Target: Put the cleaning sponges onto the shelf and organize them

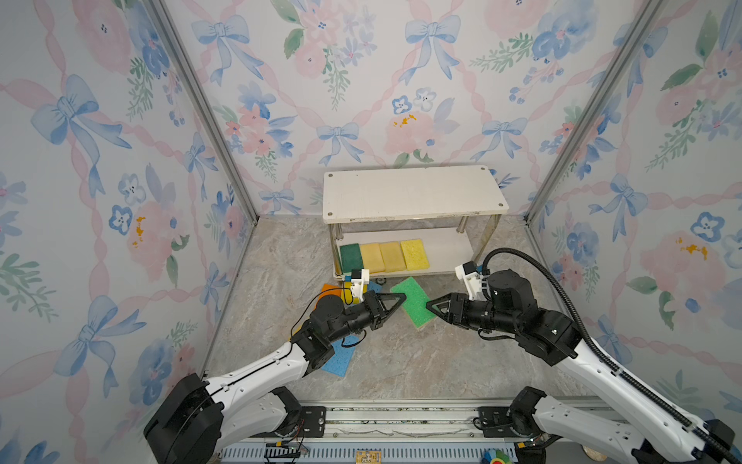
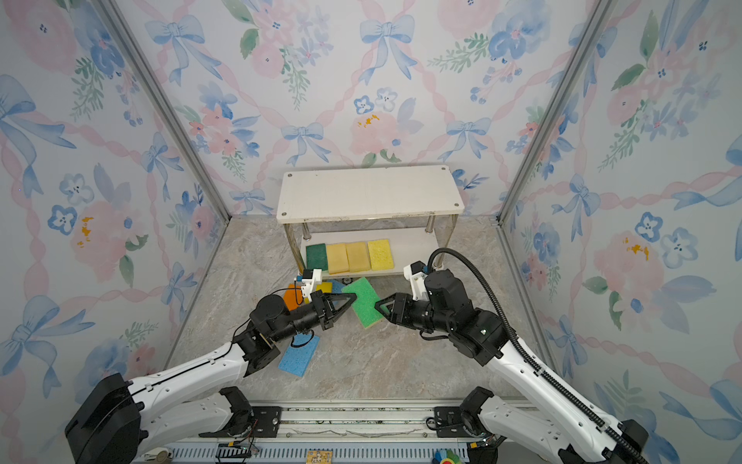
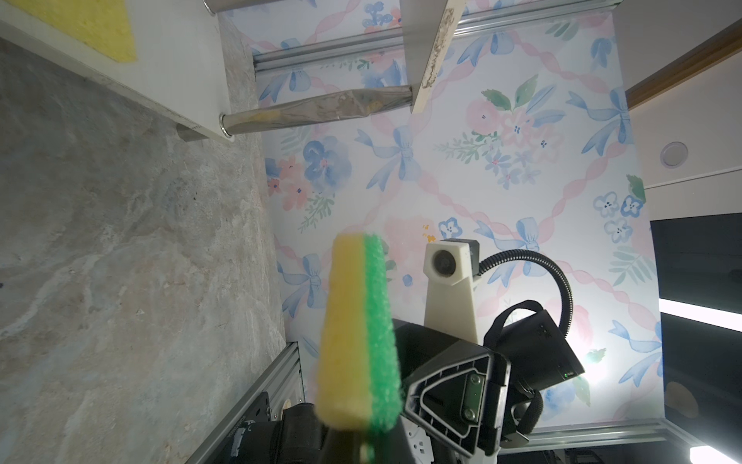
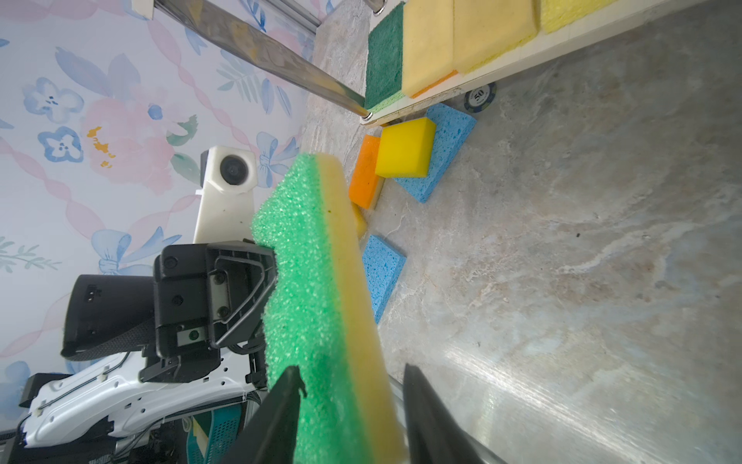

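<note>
on the left, we saw the left pincer (image 1: 397,299) clamped on one end of the light green, yellow-backed rectangular foam sponge (image 1: 414,302). it was held up above the marbled grey bench (image 1: 401,361), just in front of the white two-tier chrome-legged shelf (image 1: 413,193). at the sponge's other end the right pincer (image 1: 429,304) straddled it, jaws narrow but not closed: one touched the green face, the other stood apart from the yellow.

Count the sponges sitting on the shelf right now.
4, in a row on the lower board: dark green sponge at the left end, then pale tan sponge, second tan sponge, yellow sponge. The top board holds none, though it may hide the back.
</note>
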Controlling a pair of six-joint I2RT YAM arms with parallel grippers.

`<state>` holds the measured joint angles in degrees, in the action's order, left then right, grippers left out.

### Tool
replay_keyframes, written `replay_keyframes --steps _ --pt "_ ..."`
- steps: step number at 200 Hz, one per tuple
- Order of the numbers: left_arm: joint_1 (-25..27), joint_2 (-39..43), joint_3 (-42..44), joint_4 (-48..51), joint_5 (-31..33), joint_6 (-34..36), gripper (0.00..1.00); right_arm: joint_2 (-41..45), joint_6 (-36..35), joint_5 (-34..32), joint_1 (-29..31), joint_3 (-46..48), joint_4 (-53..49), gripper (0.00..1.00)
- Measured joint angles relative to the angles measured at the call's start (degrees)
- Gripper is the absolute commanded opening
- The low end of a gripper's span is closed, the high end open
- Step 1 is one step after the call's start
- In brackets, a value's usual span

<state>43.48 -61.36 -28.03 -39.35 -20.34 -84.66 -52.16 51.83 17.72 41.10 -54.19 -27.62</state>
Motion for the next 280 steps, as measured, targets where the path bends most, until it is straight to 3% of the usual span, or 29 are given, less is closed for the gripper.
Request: replay_keyframes --steps 54,78,114,149,210,232,280 --pt "0.0 0.0 0.0 0.0 0.0 0.0 0.00 0.7 0.1 0.1 0.0 0.0 -0.2 0.38" --pt "0.0 0.0 0.0 0.0 0.2 0.0 0.00 0.7 0.3 0.5 0.0 0.0 -0.3 0.44" --pt "0.0 0.1 0.0 0.0 1.0 0.0 0.00 0.7 0.6 1.2 0.3 0.0 -1.0 0.43" --pt "0.0 0.4 0.0 0.0 1.1 0.0 0.00 0.7 1.1 1.4 0.6 0.0 -1.0 0.33" --pt "-0.1 1.2 0.3 0.0 1.1 0.0 0.00 0.7 1.9 1.1 1.0 0.0 -0.7 0.05" --pt "-0.4 1.3 0.4 0.0 1.0 0.5 0.35 0.9 2.2 0.4 1.1 0.0 -0.5 0.02" --pt "-5.8 5.8 3.3 0.9 -0.2 2.6 0.61 2.2 3.5 -6.2 0.7 0.4 -0.6 0.00"
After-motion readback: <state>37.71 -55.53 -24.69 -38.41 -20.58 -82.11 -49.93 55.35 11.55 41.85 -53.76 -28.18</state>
